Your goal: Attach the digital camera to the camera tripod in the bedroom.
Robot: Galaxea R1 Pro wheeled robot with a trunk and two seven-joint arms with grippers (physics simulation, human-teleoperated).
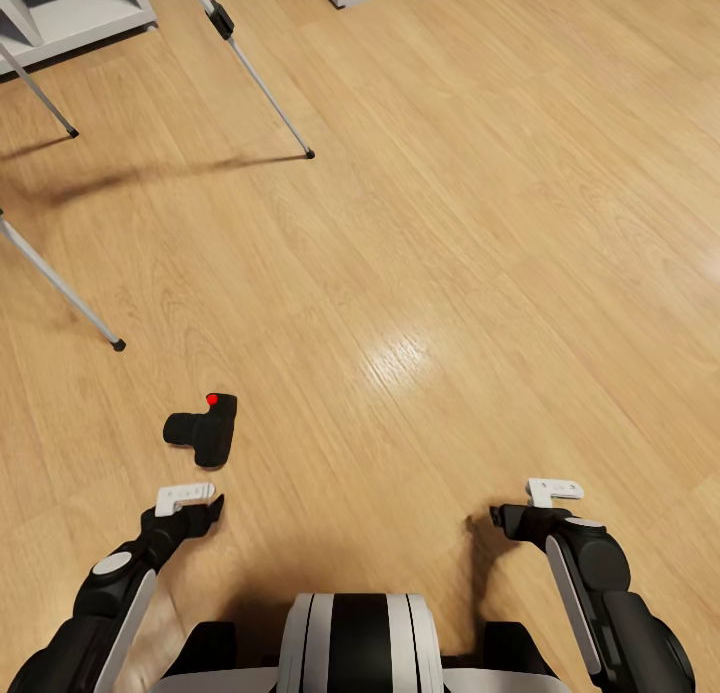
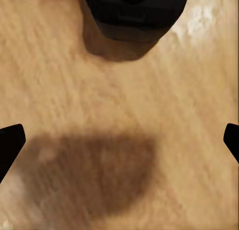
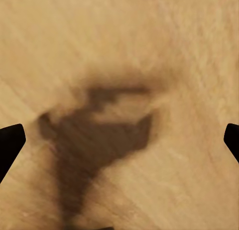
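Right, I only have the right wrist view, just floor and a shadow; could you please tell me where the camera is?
Observer: The camera lies on the wood floor, just ahead of the left gripper, not touching it.
Operator: Is that gripper ready to take it?
Observer: Its fingers are spread wide with nothing between them.
Operator: And the tripod?
Observer: The tripod has three silver legs planted on the floor beyond the camera, toward the left.
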